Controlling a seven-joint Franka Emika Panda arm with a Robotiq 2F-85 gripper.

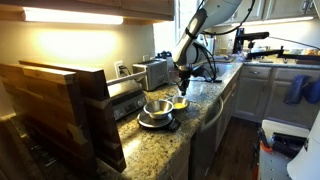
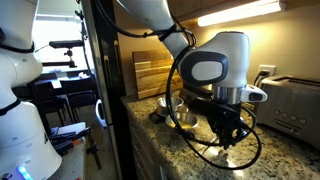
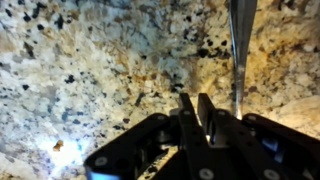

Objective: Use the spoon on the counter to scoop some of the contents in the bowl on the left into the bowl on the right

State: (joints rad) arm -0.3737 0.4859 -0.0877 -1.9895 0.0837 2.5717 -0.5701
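Worried I'll just shove the spoon [image 3: 240,50] along the counter [image 3: 90,70]. My pincer [image 3: 196,108] sits just beside the spoon, not around it, fingers nearly pressed together on nothing. Arm's arched over, wrist pointing straight down beside the spoon, metal bowl [image 1: 157,108] nearby.

steel bowl [image 1: 157,108] beside yellow bowl [image 1: 180,103] on speckled counter [image 1: 148,152].

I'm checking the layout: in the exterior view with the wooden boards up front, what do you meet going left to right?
From the left: wooden boards → steel bowl → yellow bowl → blue cloth.
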